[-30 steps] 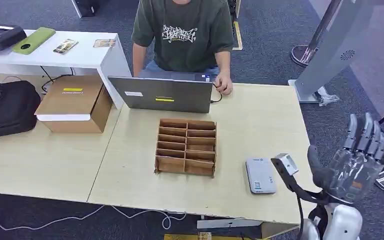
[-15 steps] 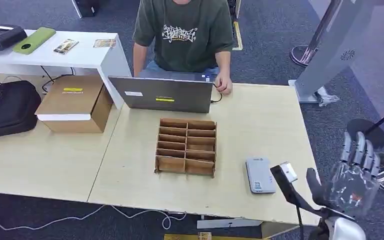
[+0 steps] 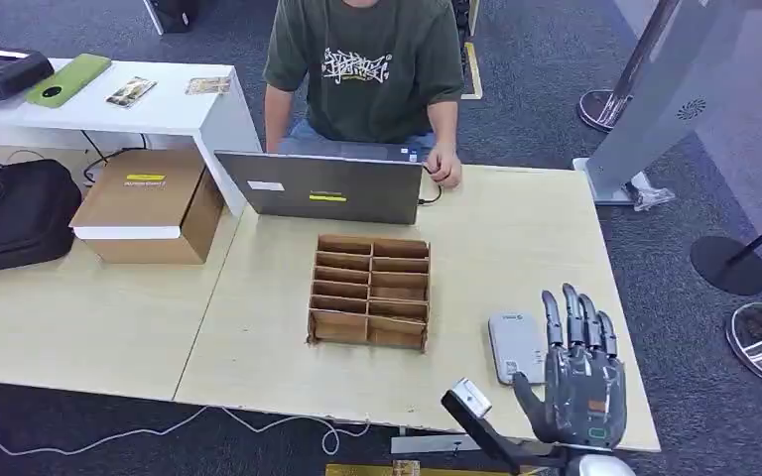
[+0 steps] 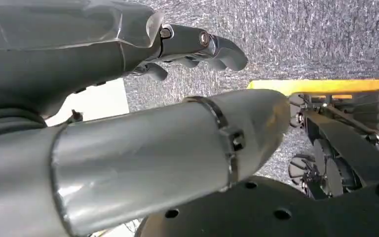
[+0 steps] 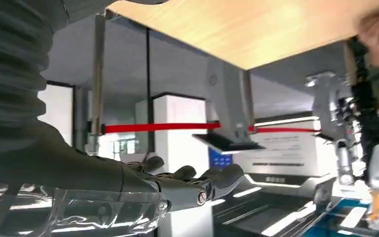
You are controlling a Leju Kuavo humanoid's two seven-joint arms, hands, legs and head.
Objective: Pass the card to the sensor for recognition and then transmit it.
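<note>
Hovering beside the sensor [image 3: 516, 346], right hand [image 3: 580, 382] spread, holding nothing.

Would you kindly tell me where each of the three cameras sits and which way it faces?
Head view: high on the body, looking down at the table, wooden organizer and card reader; right hand raised.
Left wrist view: behind the left hand, facing carpet.
Right wrist view: behind the right hand, facing the room sideways.
Shared: head and right wrist views both show the table and right hand.
</note>
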